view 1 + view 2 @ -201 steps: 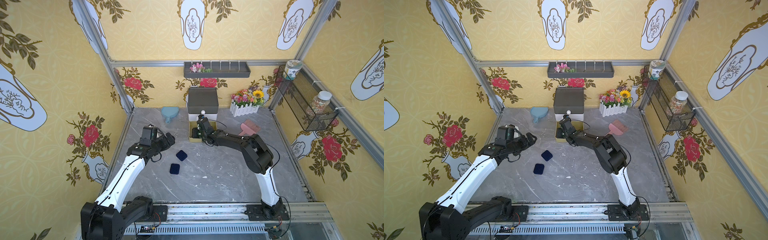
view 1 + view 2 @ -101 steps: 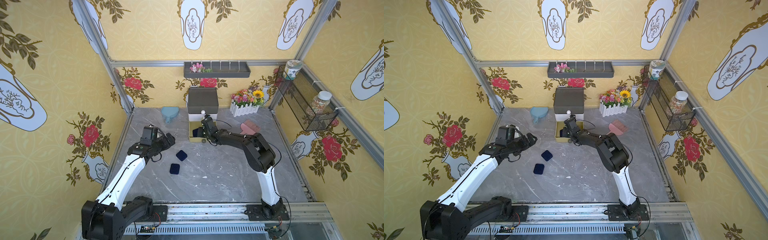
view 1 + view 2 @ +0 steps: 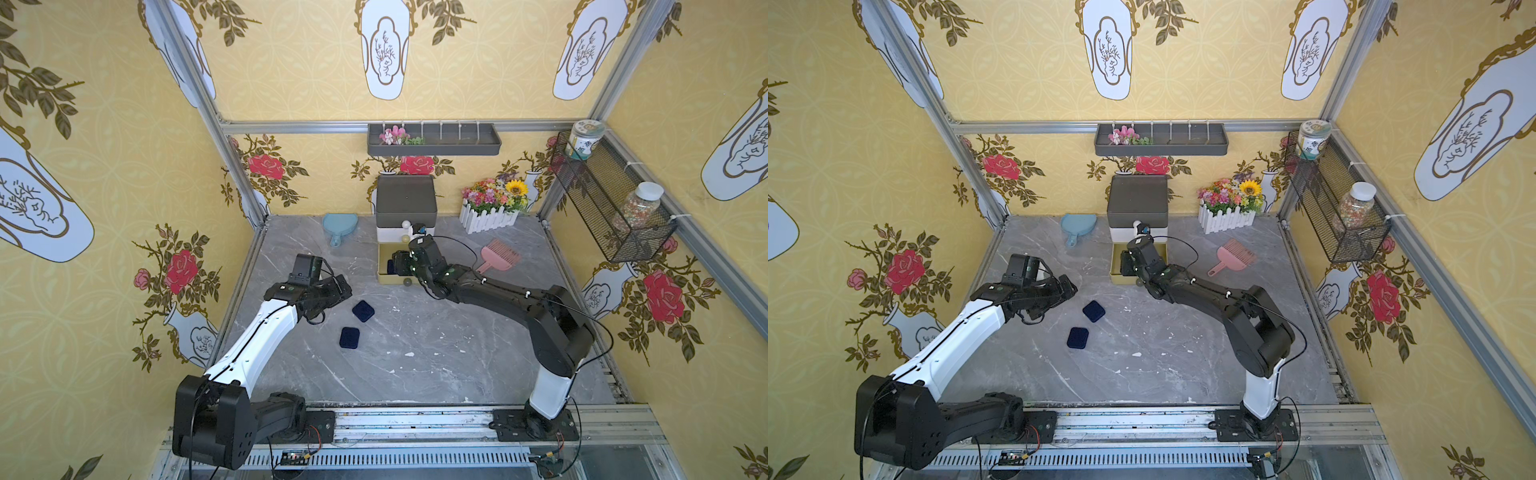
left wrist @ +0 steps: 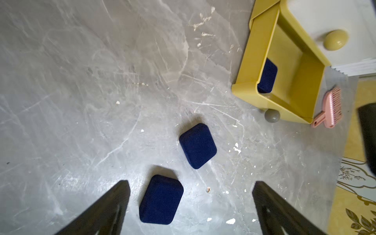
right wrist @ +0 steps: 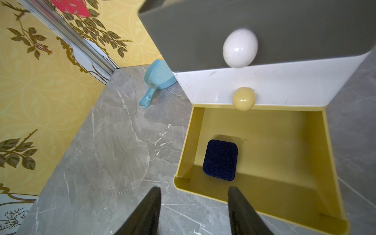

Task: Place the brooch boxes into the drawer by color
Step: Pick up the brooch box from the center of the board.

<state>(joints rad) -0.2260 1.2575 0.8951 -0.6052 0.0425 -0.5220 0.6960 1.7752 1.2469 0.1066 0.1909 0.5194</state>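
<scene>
**Two blue boxes wait by the left pincer**

One blue box (image 5: 220, 159) lies flat inside the open yellow drawer (image 5: 284, 201). It is close to the front corner on the left arm's side. The rest of the drawer floor is bare, so there is lots of room for more.

The right pincer (image 5: 194, 188) hangs just above the drawer's front wall. Its two fingers stand apart with nothing between them, so it holds nothing.

Two more blue boxes lie on the grey table (image 4: 61, 101). In the left wrist view the near box (image 4: 161, 200) shows between the fingers of the left pincer (image 4: 191, 183), closer to one finger than the other. The far box (image 4: 197, 145) lies near it but does not touch it, on the way to the drawer. Both boxes are almost square and turned a little.

The left pincer is wide open and empty. It is much nearer to these two boxes than the right pincer, which is well apart from them. So I think the left arm should take the near box. It should line up over the middle first and not bump the far box.

The table around the boxes is bare. The white drawer (image 5: 203, 85) and its yellow knob (image 5: 243, 98) hang over the back of the yellow drawer, so going in from the front looks best. The pink comb (image 4: 331, 107) lies out of the way.
</scene>
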